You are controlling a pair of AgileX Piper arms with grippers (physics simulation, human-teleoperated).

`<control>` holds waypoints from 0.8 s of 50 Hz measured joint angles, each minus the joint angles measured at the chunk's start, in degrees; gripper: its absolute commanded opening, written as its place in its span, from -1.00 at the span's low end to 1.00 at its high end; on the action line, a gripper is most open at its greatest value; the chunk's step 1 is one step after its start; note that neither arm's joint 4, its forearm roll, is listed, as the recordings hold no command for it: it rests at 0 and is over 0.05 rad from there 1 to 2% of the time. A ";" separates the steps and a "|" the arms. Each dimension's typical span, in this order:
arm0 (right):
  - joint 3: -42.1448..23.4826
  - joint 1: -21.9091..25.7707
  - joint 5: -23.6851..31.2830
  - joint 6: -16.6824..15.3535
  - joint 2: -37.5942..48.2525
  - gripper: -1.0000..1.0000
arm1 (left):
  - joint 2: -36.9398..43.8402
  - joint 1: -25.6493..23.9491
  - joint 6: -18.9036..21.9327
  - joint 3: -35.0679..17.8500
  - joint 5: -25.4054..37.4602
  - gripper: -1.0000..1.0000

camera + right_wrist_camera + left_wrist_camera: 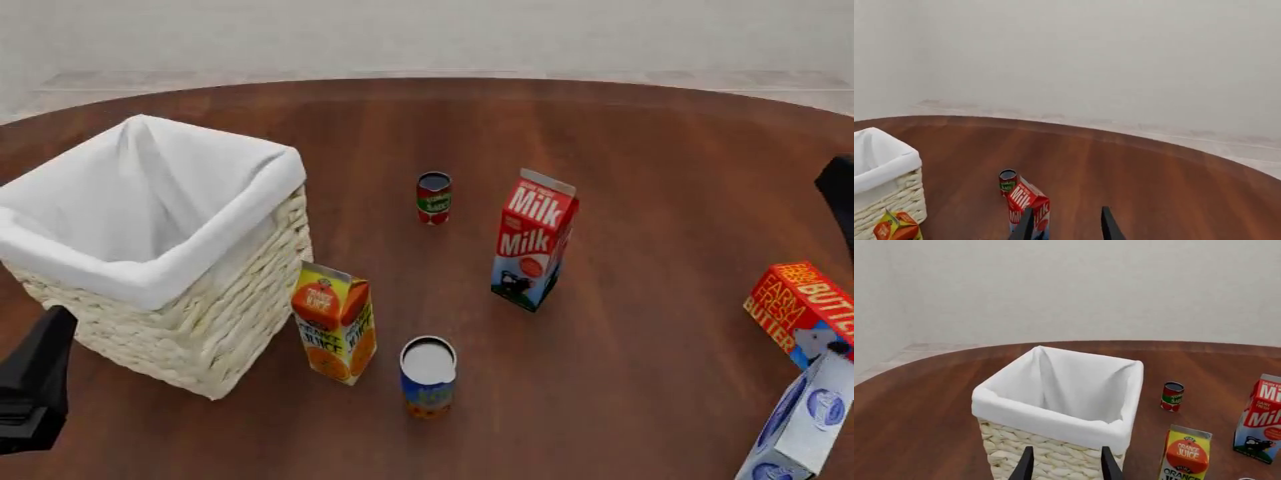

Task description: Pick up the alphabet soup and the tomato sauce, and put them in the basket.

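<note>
On the round, dark wooden surface (641, 330) the basket (200, 320) stands at the left of the front view, its white cloth lining (80, 255) folded over the rim and nothing visible inside it. The alphabet soup (429, 377) stands upright toward the near edge, pale top showing, just beside the orange juice carton (334, 322), which stands close against the basket's wicker wall. The tomato sauce (434, 197) stands upright farther back, apart from the basket and to the left of the milk carton (533, 240). At the right edge lie a red butter box (801, 305) and, nearer, a white and blue carton (801, 425) that is partly cut off by the frame. The left tool (1066, 462) shows in its own wrist view as two dark fingertips held apart with nothing between them, hanging just in front of the basket's near wall; in the front view only a dark part of the left arm (34, 380) appears at the lower left edge. The right tool (1066, 224) likewise shows two parted fingertips gripping nothing, pointed over the surface toward the milk carton and the tomato sauce beyond it; a dark piece of the right arm (841, 195) is seen at the right edge of the front view.
</note>
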 measured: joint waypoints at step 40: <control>-20.85 16.75 4.35 -3.27 24.31 1.00 | 0.25 0.01 -0.01 0.16 0.10 1.00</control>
